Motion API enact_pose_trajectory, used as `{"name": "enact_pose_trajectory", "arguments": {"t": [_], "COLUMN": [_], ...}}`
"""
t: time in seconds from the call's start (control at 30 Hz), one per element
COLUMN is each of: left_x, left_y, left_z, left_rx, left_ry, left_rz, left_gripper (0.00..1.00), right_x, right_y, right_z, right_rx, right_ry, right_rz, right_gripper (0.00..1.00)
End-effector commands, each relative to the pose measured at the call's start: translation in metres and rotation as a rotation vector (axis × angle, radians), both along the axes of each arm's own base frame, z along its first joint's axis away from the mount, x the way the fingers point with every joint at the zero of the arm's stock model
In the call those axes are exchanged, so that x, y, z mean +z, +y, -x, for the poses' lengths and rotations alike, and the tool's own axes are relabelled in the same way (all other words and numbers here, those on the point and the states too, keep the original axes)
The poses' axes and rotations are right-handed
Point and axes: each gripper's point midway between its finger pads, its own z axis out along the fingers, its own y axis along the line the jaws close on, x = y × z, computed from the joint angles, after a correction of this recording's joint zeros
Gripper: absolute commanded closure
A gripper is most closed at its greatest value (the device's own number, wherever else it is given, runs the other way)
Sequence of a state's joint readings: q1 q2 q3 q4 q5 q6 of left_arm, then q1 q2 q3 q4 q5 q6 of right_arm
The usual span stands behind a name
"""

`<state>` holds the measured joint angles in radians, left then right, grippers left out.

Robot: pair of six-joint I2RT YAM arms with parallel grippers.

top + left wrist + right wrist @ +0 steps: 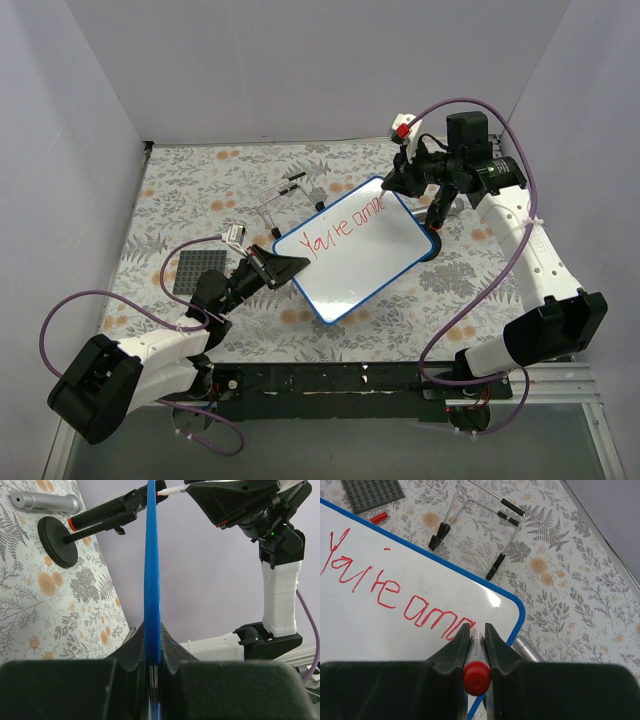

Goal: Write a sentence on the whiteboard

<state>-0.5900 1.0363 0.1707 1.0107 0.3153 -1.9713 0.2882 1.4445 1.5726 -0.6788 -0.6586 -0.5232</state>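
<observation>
Whiteboard (372,268) at mid-table, lifted off the floral cloth, long axis slanting from near-left up to far-right.

Far left: dark grey studded plate (198,270), flat on the cloth, apart from the board. Just right of it, left gripper (284,268) at the board's near-left corner. From the left wrist, same gripper (152,652) pinched tight on the blue rim (151,580), seen edge-on and running straight away from the jaws. A holding job only, judged from that grip.

Across the white face: sentence (340,228) in red, slanted along the long axis, reading roughly "You're ama" (385,582) so far. Unfinished, perhaps near halfway. Beyond the board's far edge, wire stand (290,195), not touching.

Right: right gripper (408,172) above the far-right corner, clamped on the marker (476,676), red butt end toward the wrist camera, barrel pointing down at the last stroke. Tip sticking out past the jaws (475,630); contact with the board impossible to tell.

Deciding relation: written words to the gripper's left, next letters due onward along the long axis toward the rounded blue corner (519,617), which sits just beyond the last "a". Little blank left on that line, so probably a tight finish to the word, then a drop to the open white below for the rest. Right arm much the nearer to that spot; left arm at the opposite corner.
</observation>
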Motion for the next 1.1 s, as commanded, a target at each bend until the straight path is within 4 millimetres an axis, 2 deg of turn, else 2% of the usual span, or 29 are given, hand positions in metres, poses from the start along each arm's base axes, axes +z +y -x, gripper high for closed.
{"name": "enact_pose_trajectory", "arguments": {"t": [0.0, 0.27, 0.8, 1.07], "left_x": [0.041, 0.040, 0.042, 0.044], "left_y": [0.007, 0.008, 0.004, 0.002], "left_z": [0.007, 0.007, 0.004, 0.003], "left_rx": [0.005, 0.006, -0.004, -0.013], "left_ry": [-0.122, -0.116, -0.116, -0.119], "left_rz": [0.102, 0.099, 0.095, 0.094], "left_gripper": [1.00, 1.00, 1.00, 1.00], "right_x": [0.004, 0.025, 0.025, 0.018], "right_y": [0.004, 0.006, 0.000, -0.007], "right_z": [-0.001, 0.010, 0.010, 0.003], "right_rx": [0.016, 0.041, 0.038, 0.020], "right_ry": [-0.006, -0.037, -0.041, -0.030], "right_rz": [-0.025, -0.059, -0.066, -0.067], "right_gripper": [0.99, 0.99, 0.99, 0.99]}}
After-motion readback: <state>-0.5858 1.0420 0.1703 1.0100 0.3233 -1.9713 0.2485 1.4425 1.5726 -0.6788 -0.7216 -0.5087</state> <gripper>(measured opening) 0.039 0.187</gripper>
